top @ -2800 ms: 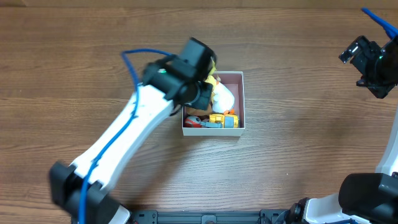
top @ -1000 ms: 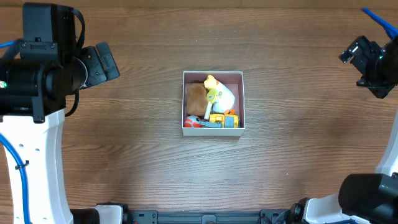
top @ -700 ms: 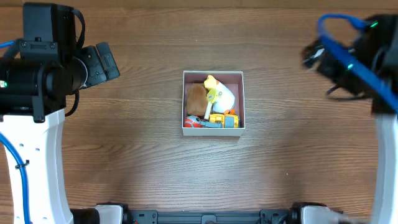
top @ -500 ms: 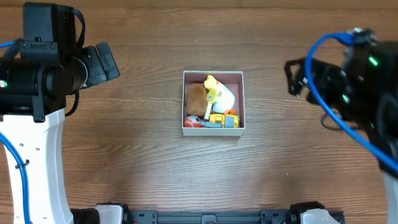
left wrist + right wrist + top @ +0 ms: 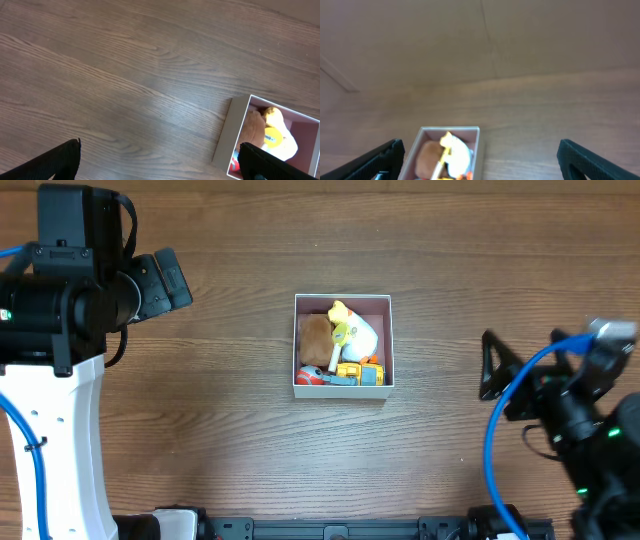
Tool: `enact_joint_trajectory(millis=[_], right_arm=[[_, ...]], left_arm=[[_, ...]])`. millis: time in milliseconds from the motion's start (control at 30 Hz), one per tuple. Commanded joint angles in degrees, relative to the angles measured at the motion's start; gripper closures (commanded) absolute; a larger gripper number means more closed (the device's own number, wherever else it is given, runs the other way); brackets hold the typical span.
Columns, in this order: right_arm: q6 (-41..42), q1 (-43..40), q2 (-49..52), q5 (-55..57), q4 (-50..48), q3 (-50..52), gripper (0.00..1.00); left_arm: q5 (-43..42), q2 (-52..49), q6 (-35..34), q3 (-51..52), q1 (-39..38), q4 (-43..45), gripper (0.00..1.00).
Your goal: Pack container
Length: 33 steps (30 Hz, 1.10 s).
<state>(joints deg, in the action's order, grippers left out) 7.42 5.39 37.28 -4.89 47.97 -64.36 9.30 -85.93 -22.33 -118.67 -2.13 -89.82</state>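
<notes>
Left gripper (image 5: 162, 161), right gripper (image 5: 481, 160) — jaws wide, empty.

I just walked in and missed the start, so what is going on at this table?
Two robot arms are packing small toys into the container. It holds a brown plush, a white and yellow toy and a yellow car. Nothing is being handled now: the left pincer and the right pincer are open, empty and off to its sides.
</notes>
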Motion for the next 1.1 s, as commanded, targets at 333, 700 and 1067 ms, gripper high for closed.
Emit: enact_joint_trajectory(millis=[333,700,1067], right_arm=[[-1.5,-1.9,-26.5,0.9,-11.7,39.7,0.00],[-1.5,-1.9,-36.5,0.7,-11.8,52.3,0.00],[-1.5,-1.9,-37.1,0.8,-11.4,55.4,0.00]], left_arm=[[0.8,-0.3,0.0,-0.7,0.3,0.0,0.00],[0.8,-0.3,0.0,-0.7,0.3,0.0,0.00],[0.8,-0.3,0.0,-0.7,0.3,0.0,0.00]])
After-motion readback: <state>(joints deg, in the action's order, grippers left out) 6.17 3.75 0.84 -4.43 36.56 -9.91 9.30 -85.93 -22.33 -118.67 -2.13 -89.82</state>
